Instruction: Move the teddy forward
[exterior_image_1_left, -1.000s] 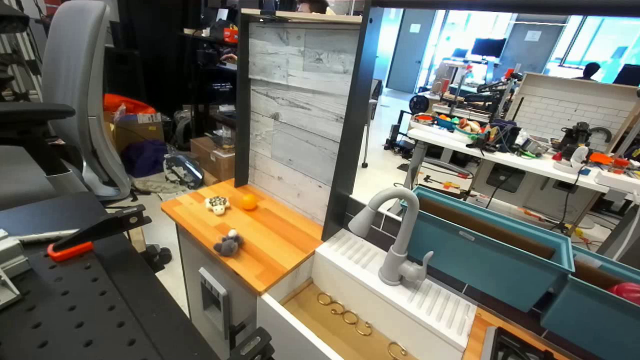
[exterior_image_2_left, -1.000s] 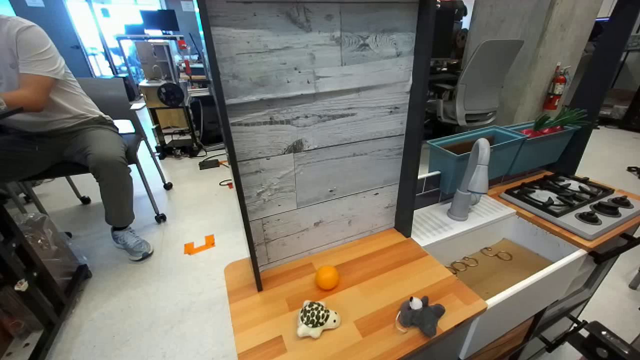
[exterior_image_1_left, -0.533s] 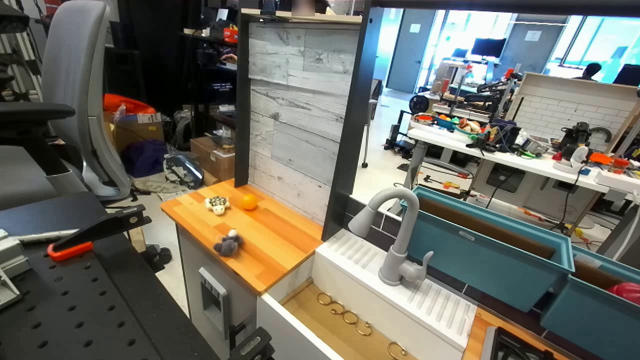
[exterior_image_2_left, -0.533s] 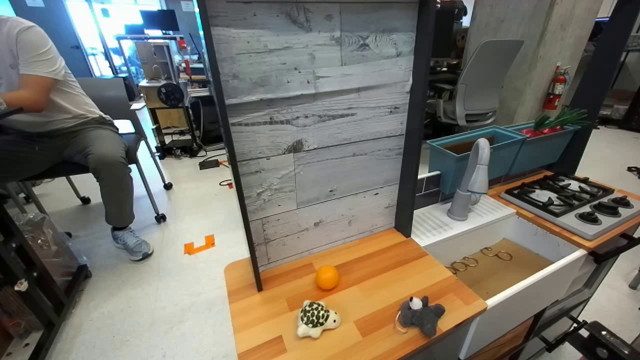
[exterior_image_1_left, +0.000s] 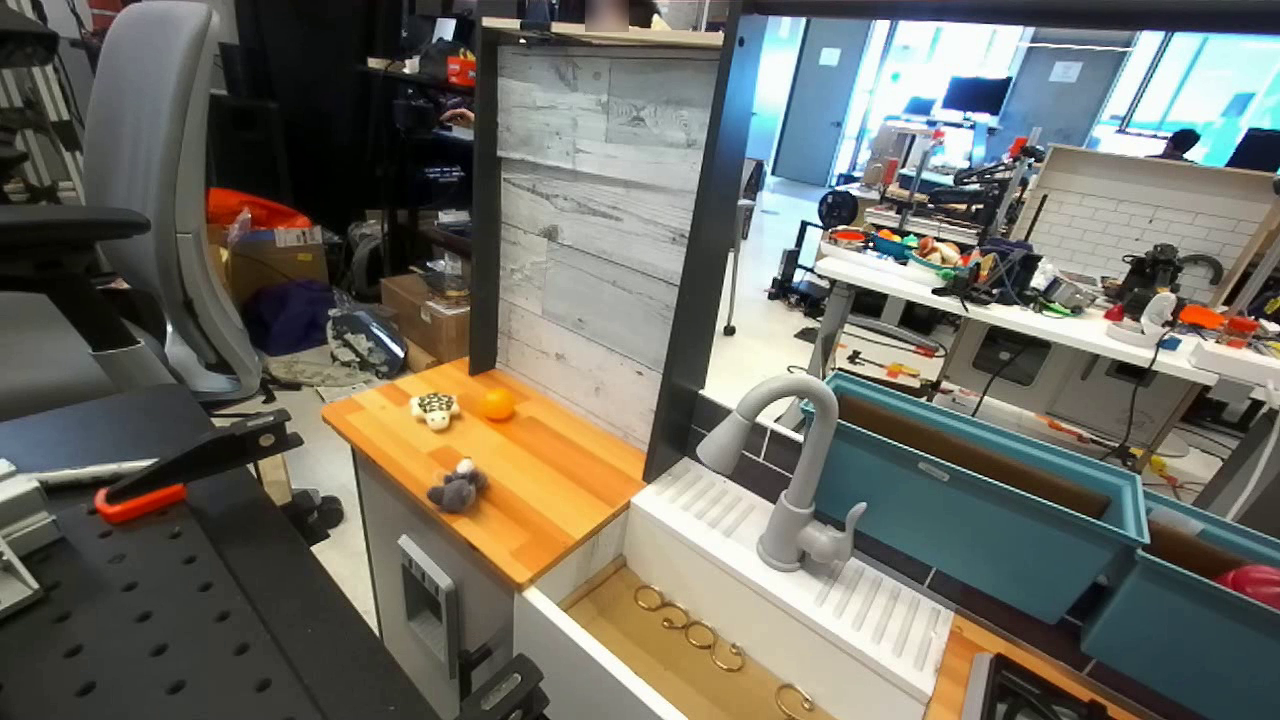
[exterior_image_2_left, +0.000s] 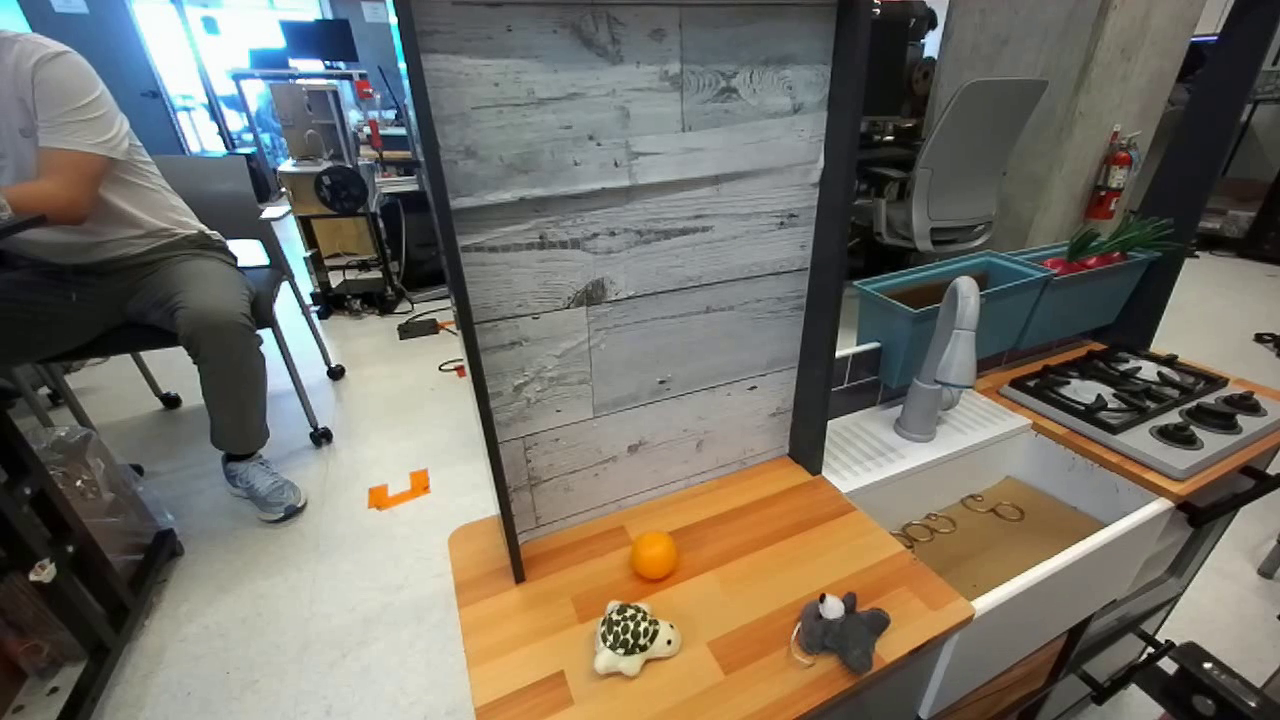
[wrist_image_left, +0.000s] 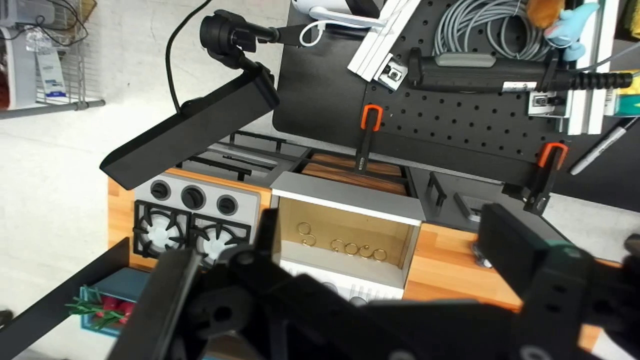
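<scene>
The teddy, a small dark grey lumpy soft toy with a white tip, lies on the wooden counter in both exterior views (exterior_image_1_left: 457, 490) (exterior_image_2_left: 845, 632). It is near the counter's front edge, on the sink side. In the wrist view only a sliver of it (wrist_image_left: 480, 256) shows beside the right finger, which hides the rest. My gripper (wrist_image_left: 382, 230) is open and empty, with its fingers wide apart, high above the sink and counter. It does not show in either exterior view.
A white-and-dark turtle toy (exterior_image_2_left: 632, 640) and an orange ball (exterior_image_2_left: 655, 555) share the wooden counter (exterior_image_2_left: 740, 590). A grey plank panel (exterior_image_2_left: 640, 300) stands behind. The sink (exterior_image_2_left: 1060, 580) with gold rings, a tall faucet (exterior_image_1_left: 800, 480) and the stove (exterior_image_2_left: 1150, 400) lie alongside.
</scene>
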